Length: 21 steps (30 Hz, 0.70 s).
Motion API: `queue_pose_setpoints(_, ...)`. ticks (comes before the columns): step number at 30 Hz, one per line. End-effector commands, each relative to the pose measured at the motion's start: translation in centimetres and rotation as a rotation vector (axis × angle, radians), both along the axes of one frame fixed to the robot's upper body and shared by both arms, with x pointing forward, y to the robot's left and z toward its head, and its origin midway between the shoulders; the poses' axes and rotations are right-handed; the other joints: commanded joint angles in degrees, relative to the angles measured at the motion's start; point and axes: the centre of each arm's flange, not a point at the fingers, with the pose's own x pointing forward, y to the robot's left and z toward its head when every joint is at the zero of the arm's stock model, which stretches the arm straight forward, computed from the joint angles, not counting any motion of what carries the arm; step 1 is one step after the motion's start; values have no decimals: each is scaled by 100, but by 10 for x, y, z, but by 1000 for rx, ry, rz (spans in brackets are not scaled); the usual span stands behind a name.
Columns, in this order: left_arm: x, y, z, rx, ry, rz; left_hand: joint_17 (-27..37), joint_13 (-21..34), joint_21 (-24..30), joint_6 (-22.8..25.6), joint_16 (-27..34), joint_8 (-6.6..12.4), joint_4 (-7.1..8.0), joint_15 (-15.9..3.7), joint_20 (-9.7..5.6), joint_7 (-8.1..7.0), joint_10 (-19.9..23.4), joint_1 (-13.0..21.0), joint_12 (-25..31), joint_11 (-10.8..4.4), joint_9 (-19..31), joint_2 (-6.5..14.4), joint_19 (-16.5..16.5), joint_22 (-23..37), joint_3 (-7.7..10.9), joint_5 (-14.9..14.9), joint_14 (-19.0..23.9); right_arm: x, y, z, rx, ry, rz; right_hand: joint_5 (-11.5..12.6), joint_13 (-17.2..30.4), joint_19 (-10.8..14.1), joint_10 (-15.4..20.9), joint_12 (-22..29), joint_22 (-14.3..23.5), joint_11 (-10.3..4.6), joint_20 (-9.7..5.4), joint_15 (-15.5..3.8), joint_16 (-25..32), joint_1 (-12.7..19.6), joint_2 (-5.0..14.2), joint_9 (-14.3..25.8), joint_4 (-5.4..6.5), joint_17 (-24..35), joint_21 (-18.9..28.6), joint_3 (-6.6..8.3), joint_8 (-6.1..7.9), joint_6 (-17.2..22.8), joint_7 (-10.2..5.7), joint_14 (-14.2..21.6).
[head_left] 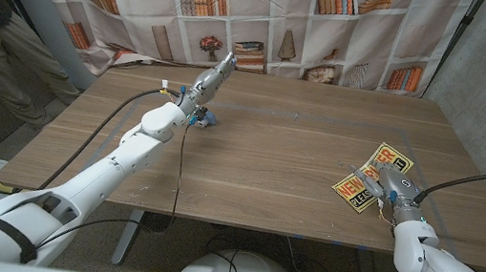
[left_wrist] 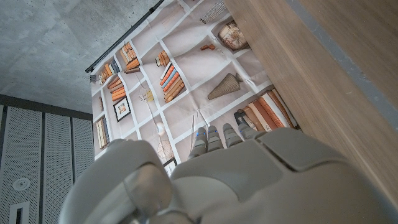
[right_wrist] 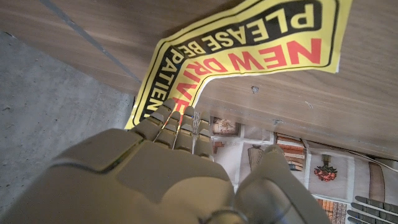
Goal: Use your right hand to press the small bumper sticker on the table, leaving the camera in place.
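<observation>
Yellow and black, the bumper sticker [head_left: 371, 178] is lying bent near the table's [head_left: 268, 159] right edge, its red lettering showing clearly in the right wrist view [right_wrist: 261, 56]. The right hand [head_left: 382, 184] is sitting over the sticker's middle, fingers [right_wrist: 180, 124] held together and pointing nearly level across the printed face; they are gripping nothing. Whether the fingertips are actually bearing on the paper or stopping just above it is hard to judge, so the press looks begun or about to begin rather than finished. What is left, by my reading, is a firm push down and then a lift away.

Farther off, near the table's far left, the left hand [head_left: 211, 78] is reaching out with fingers straight and empty, above a small blue object [head_left: 206, 119] beside its wrist. Behind the table a bookshelf-printed curtain [head_left: 271, 15] is hanging.
</observation>
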Motion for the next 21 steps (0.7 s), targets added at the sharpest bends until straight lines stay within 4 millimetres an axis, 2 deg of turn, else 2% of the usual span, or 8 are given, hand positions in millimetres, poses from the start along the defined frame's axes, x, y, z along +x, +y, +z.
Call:
queue_pose_setpoints(1,1,1,2,8,1,-3,2,14,-5,-48,-11,-22,-6,9,-10,-20,-18,53,10,-28,13,-2,-114,16,23,-16,-57,-2,-7,16,68,-59,25,40,3,42,61,-2,0,-27,-200,18,34,-11,44,1,-12,15,-6,15,-23,12,-20,67)
queue_pose_setpoints(21,-2,10,0,14,1,-7,2,14,-7,-47,-10,-21,-2,4,-4,-14,-13,62,13,-23,13,-4,-128,17,35,-27,-58,1,-9,38,131,-154,37,41,5,121,136,23,-1,-23,-154,56,57,9,48,3,-20,15,19,24,-35,22,-9,165)
